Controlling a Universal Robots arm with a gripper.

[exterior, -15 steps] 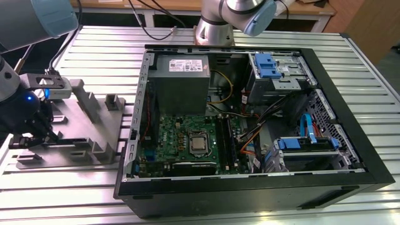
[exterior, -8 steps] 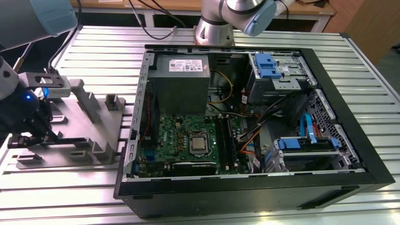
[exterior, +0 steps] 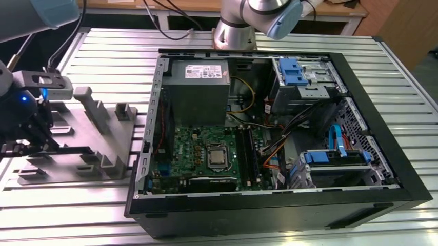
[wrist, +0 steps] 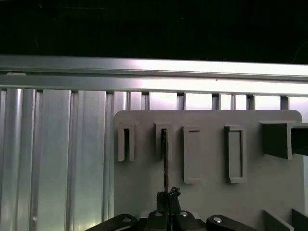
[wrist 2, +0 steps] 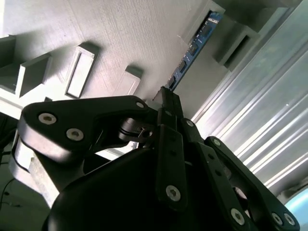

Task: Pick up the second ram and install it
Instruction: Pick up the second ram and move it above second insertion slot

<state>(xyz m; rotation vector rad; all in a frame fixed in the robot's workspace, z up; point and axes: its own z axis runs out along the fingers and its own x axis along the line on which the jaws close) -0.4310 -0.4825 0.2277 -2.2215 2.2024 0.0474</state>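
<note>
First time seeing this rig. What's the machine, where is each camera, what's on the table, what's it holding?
It is one robot arm with a black gripper. The exterior view comes from a camera off the arm, looking down on a slatted metal table. On the table are an open computer case and, on the exterior view's left, a grey holder tray, where the gripper is. Both wrist views come from cameras riding on the arm, looking along the gripper. In them it looks shut on one end of the second ram, a thin memory stick that shows blue in the second wrist view. The stick's far end sits in a tray slot.
</note>
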